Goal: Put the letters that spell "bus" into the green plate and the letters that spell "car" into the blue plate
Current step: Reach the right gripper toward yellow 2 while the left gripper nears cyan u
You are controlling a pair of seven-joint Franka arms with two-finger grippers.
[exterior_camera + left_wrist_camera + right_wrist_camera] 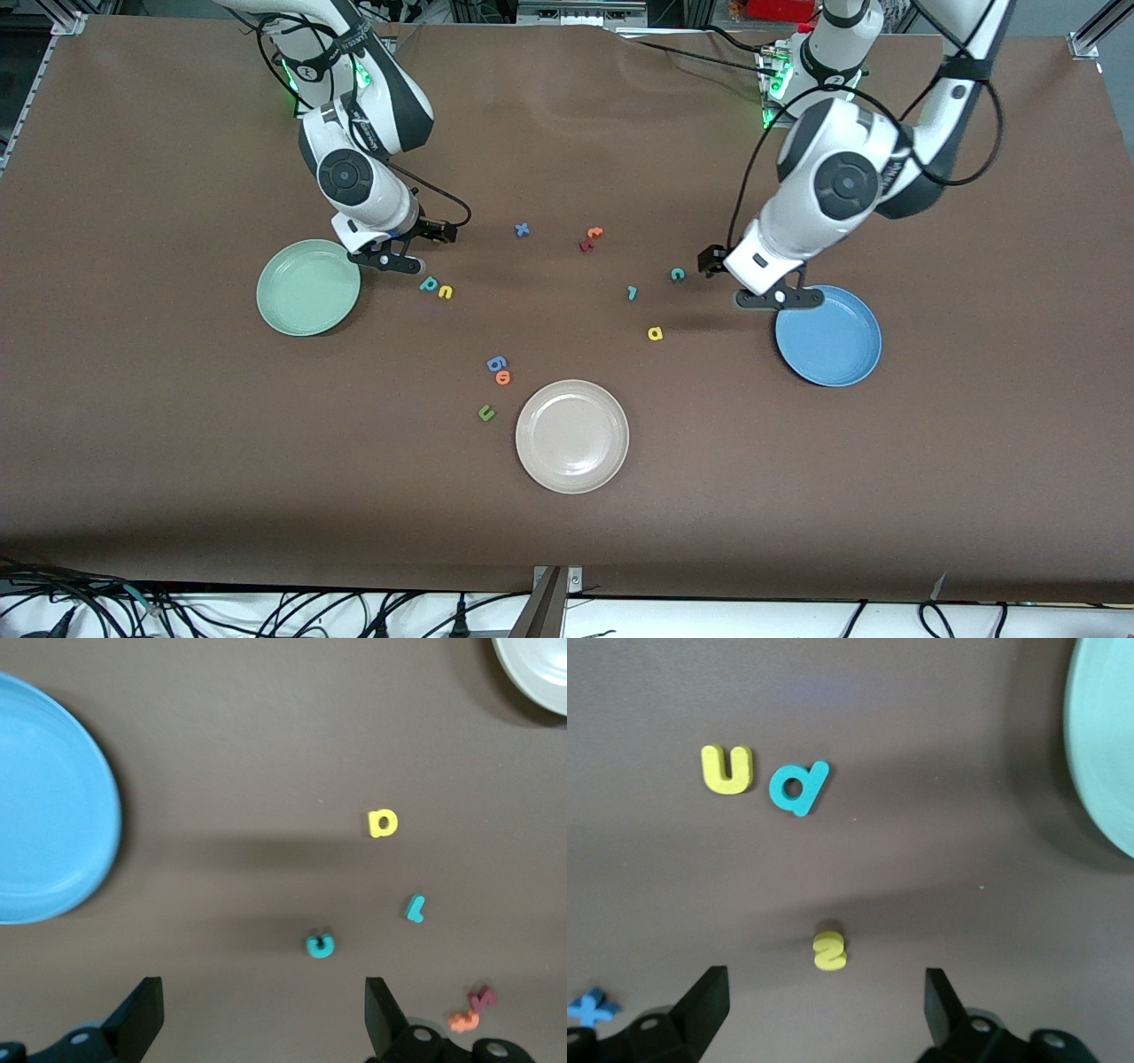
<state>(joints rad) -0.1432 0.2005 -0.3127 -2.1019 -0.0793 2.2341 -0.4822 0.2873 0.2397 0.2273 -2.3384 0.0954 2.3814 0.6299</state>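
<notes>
My right gripper (pixel 390 259) (pixel 827 989) hangs open beside the green plate (pixel 308 288) (pixel 1109 753). The yellow s (pixel 830 950) lies on the table just off its fingertips, with nothing between them. The teal d (pixel 429 284) (pixel 797 787) and yellow u (pixel 445 291) (pixel 727 769) lie side by side a little past it. My left gripper (pixel 775 297) (pixel 263 994) hangs open and empty at the rim of the blue plate (pixel 828 335) (pixel 44 797). Before it lie the teal c (pixel 678 275) (pixel 320 944), thin teal r (pixel 632 292) (pixel 415 908) and yellow a (pixel 655 333) (pixel 383 823).
A beige plate (pixel 571 434) stands nearest the front camera. Beside it lie a blue g (pixel 496 363), an orange o (pixel 503 377) and a green u (pixel 486 412). Mid-table, nearer the arms' bases, lie a blue x (pixel 522 230), an orange t (pixel 594 233) and a maroon letter (pixel 586 245).
</notes>
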